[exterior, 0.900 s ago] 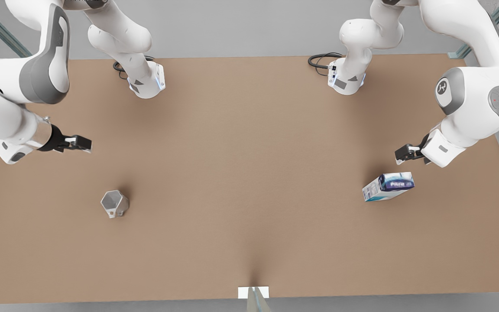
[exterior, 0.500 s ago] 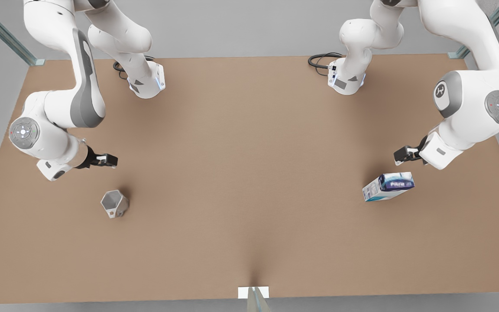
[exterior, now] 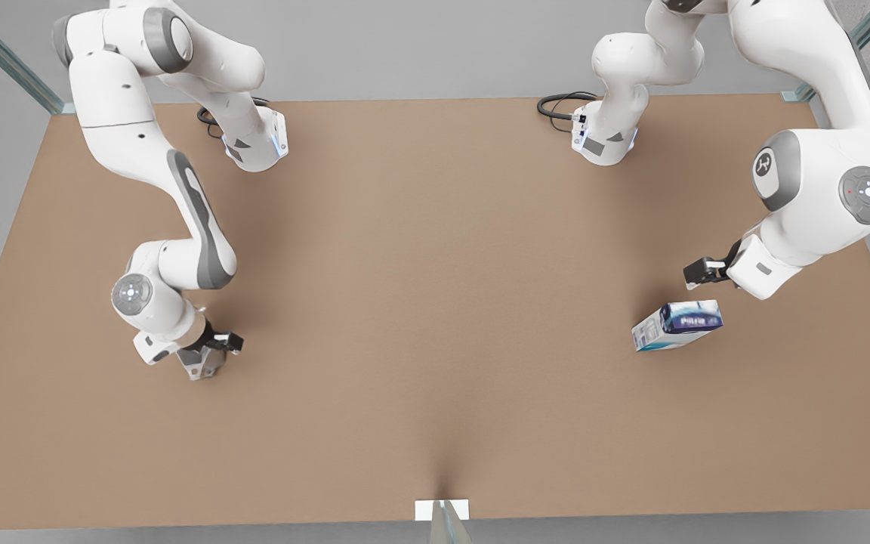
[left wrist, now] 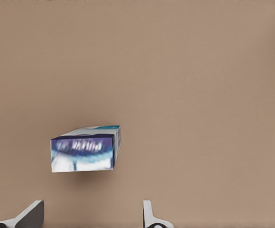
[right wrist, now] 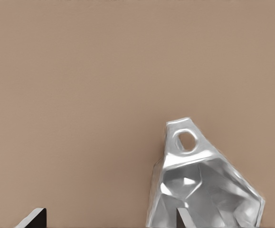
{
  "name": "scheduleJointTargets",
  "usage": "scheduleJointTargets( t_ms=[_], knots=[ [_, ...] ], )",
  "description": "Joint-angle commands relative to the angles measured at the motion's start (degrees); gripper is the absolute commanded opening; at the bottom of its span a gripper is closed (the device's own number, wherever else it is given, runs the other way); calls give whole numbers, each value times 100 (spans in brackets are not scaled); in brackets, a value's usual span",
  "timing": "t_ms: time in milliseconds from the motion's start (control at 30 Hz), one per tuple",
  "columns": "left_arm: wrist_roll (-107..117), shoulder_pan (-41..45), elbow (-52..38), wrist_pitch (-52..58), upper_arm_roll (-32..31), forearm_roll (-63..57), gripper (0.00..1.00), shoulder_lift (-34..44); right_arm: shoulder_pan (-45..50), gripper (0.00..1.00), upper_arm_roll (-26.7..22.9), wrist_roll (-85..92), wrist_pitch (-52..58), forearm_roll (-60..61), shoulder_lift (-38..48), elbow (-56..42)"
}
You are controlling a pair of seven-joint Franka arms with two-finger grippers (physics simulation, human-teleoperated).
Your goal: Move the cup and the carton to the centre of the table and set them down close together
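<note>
The silvery faceted cup (exterior: 205,367) stands on the table (exterior: 435,302) at the front view's left, partly covered by my right gripper (exterior: 217,349). In the right wrist view the cup (right wrist: 201,185) shows its handle tab, and my right gripper (right wrist: 109,219) is open, with one fingertip (right wrist: 184,219) over the cup's mouth and the other off to the side. The white and blue carton (exterior: 677,325) stands upright at the front view's right. My left gripper (exterior: 696,273) hovers just behind it, open. In the left wrist view the carton (left wrist: 85,153) stands a little ahead of the left gripper (left wrist: 90,216).
Both arm bases (exterior: 255,143) (exterior: 606,136) stand at the table's far edge, each with a black cable (exterior: 556,104) beside it. A small white marker (exterior: 441,509) sits at the middle of the near edge. Bare tabletop stretches between the cup and the carton.
The right arm has swung in from the front view's left and come down onto the cup. The left gripper has shifted only slightly near the carton. Cup and carton have not moved.
</note>
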State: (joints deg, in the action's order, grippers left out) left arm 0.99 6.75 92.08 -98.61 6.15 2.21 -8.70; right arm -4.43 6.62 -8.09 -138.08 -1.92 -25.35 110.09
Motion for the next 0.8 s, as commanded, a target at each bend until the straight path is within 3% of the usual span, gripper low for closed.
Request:
scheduleJointTargets(
  t_ms=[0,533,767],
  knots=[
    [7,1,3,0,0,-1,100,0,4,100,-3,0,0,-1,-5,-22],
    [7,-8,29,0,0,-1,100,-44,214,100,-214,-17,-18,60,-435,22],
    [24,-8,20,9,0,-1,100,-79,663,100,-618,-536,132,25,-673,-295]
  ],
)
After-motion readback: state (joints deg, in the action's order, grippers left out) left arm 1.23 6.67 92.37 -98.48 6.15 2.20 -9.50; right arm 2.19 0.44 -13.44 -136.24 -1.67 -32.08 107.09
